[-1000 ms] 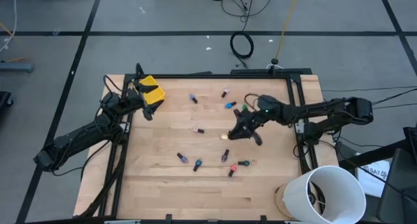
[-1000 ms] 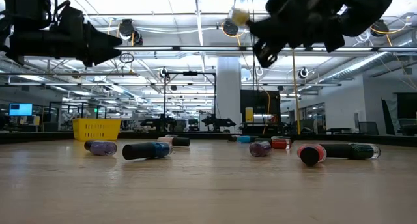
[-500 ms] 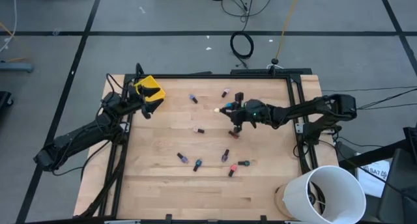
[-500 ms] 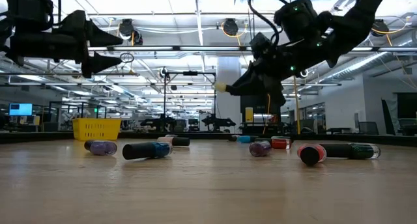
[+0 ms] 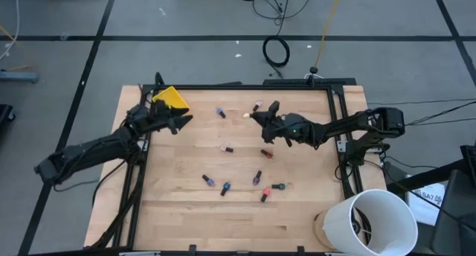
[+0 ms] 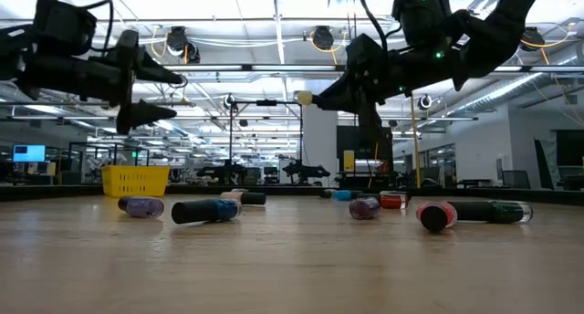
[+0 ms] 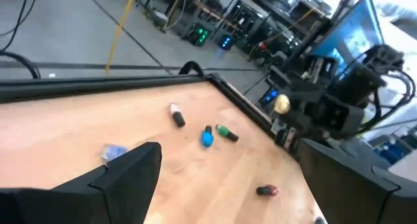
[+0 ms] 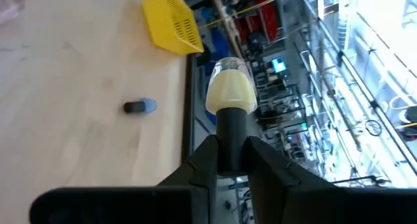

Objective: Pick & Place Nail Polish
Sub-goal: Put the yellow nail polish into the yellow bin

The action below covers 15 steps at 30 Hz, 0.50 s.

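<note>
Right pincer carried pale bottle farther toward bin

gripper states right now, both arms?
Left gripper: open, empty, held above the table near the yellow bin.
Right gripper: shut on a pale yellow nail polish bottle, held by its dark cap.

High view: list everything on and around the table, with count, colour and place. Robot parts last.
table: one, light wood, black frame.
bottles: nine lying in the high view, pink, purple, blue, green and red, scattered over the table's middle.
blue bottle and green bottle: one each, lying near the right arm, seen from the left wrist.
pale bottle: one, cream, held in the air.
bin: one, yellow, far left corner.
bucket: one, white, off the near right corner.
cable: one black coil, floor beyond the table.
left gripper: open, beside the bin.
right gripper: shut on the pale bottle.
</note>
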Available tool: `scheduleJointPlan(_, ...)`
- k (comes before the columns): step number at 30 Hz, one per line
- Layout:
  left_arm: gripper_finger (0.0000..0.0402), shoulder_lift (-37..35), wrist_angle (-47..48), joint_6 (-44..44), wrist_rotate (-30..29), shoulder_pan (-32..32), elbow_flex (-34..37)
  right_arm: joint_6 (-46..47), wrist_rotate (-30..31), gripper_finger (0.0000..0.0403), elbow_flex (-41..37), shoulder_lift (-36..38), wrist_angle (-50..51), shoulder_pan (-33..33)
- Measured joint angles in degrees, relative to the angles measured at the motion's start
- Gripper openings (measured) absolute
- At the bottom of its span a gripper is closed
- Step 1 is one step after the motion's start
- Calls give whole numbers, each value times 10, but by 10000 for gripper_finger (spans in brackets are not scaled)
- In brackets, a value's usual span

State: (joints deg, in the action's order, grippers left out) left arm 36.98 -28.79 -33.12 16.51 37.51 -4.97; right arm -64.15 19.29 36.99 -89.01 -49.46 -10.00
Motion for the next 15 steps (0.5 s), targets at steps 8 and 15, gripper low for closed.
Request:
scheduleJointPlan(8,356,148,-155,70,-110,-160,-22,4,-2,48,0,0,2,2)
scheduleJointPlan(15,356,302,-151,150,-180,-245,-146,7,-16,48,0,0,-3,8)
